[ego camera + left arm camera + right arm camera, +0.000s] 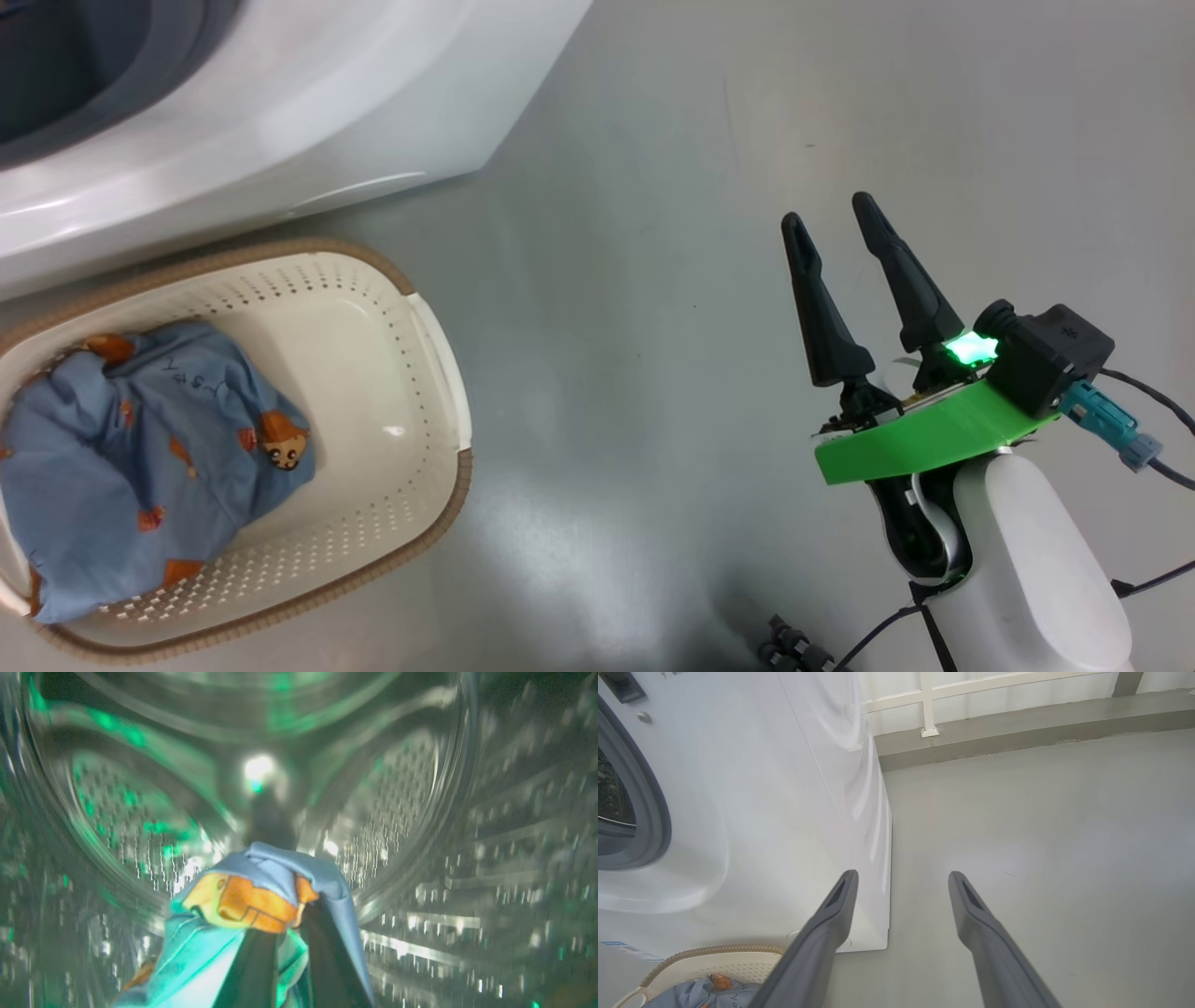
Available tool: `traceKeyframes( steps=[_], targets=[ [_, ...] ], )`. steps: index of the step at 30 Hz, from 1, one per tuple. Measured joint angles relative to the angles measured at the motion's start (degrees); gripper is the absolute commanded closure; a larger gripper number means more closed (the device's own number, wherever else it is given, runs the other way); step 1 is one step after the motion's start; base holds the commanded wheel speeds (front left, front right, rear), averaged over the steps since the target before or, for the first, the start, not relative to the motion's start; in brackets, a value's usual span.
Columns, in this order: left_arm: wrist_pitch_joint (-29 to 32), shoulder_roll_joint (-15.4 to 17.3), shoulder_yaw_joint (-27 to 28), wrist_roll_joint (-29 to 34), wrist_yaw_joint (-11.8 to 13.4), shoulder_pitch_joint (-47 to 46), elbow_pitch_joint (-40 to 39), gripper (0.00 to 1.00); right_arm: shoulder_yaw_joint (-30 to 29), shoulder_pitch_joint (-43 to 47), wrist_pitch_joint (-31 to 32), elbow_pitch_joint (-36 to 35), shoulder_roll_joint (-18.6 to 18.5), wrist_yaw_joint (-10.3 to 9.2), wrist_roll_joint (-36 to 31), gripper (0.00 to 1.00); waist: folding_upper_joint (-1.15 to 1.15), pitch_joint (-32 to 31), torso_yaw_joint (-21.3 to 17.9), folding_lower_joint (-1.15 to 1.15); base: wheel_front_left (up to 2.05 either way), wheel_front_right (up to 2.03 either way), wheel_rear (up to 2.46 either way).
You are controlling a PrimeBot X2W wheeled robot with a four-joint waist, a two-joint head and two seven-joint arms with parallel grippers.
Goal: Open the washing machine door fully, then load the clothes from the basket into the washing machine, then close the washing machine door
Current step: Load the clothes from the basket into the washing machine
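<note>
My left gripper [286, 926] is inside the steel perforated drum [402, 812] of the washing machine [299, 112]. It is shut on a light blue cloth with an orange figure [261, 896], which drapes over its fingertips. Another light blue cloth with orange figures [140, 457] lies bunched in the left half of the cream basket [439, 392], which stands on the floor in front of the machine. My right gripper [829, 213] hangs open over bare floor to the right of the basket, with nothing between its fingers [831, 924]. The washing machine door is out of view.
The machine's grey gasket [651, 812] rings the opening. The grey floor [653, 233] stretches to the right of the machine and basket. A low ledge with a white railing [971, 723] runs along the back. Black cables [1148, 392] trail from my right wrist.
</note>
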Motion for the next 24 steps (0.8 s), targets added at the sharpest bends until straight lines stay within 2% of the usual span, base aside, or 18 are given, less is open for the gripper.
traceKeyframes(
  steps=[1, 4, 11, 17, 24],
  targets=[
    [0.01, -0.70, 0.04, 0.22, -0.09, 1.25, 1.48, 0.00, 0.02, -0.09, 0.00, 0.07, 0.01, 0.00, 0.00, 0.00, 0.00, -0.06, 0.17, 0.00, 0.00, 0.00, 0.00],
    [0.02, -2.47, -0.42, 0.24, -0.88, 2.46, 7.34, 0.00, 0.02, -0.89, 0.00, 0.22, 0.03, 0.00, -0.03, 0.00, 0.00, -0.51, 0.87, 0.00, 0.00, 0.00, 0.00],
    [2.46, -4.13, -2.80, -0.48, -2.79, 0.44, 18.09, 0.00, -0.08, -0.93, 0.00, 0.88, 0.02, 0.00, -0.19, 0.00, 0.00, -1.77, 2.44, 0.00, 0.00, 0.00, 0.00],
    [1.76, -4.53, -4.24, -0.73, -3.19, 0.03, 21.65, 0.00, -0.27, -0.77, 0.00, 1.43, 0.01, 0.00, -0.20, 0.00, 0.00, -3.27, 3.38, 0.00, 0.00, 0.00, 0.00],
    [0.67, -5.82, -4.98, -0.77, -3.37, 0.79, 21.28, 0.00, -0.98, -0.76, 0.00, 1.60, 0.01, 0.00, -0.79, 0.00, 0.00, -4.49, 4.52, 0.00, 0.00, 0.00, 0.00]
  ],
)
